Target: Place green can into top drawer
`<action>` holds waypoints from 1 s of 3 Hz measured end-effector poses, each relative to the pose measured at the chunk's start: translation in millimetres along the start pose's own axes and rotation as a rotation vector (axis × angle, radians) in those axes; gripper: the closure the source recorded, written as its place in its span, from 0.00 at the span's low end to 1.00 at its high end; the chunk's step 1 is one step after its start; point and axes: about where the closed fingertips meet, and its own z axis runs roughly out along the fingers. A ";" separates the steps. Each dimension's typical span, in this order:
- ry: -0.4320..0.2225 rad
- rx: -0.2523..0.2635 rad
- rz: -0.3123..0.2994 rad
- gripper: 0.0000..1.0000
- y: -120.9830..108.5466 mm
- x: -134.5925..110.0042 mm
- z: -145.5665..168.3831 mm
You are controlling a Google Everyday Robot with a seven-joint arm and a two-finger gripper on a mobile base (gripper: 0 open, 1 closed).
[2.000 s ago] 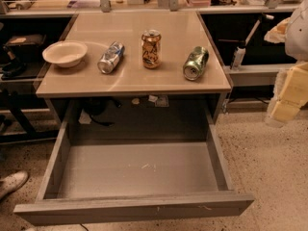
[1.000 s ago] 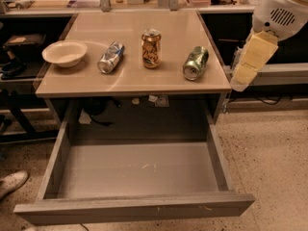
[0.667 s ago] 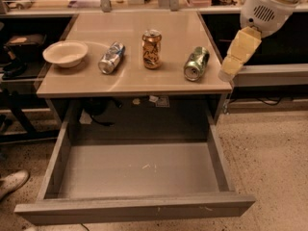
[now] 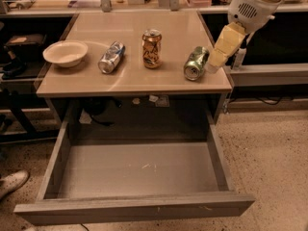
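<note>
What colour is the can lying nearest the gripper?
Shiny green can, camera view; the gripper is close beside it.

The gripper [image 4: 213, 61] hung at the right edge of the tabletop [image 4: 178, 23], just right of the green can [image 4: 195, 64], which lay on its side. Farther to the gripper's left stood an upright can [image 4: 152, 48], then a tipped can [image 4: 111, 57], then a bowl [image 4: 66, 53]. The top drawer [image 4: 134, 208] stood open, below and forward of the gripper.
</note>
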 end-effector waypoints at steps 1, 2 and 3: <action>0.018 -0.005 0.108 0.00 -15.6 -19.6 12.6; 0.041 -0.003 0.191 0.00 -29.5 -33.1 28.1; 0.077 -0.008 0.258 0.00 -40.9 -44.6 53.5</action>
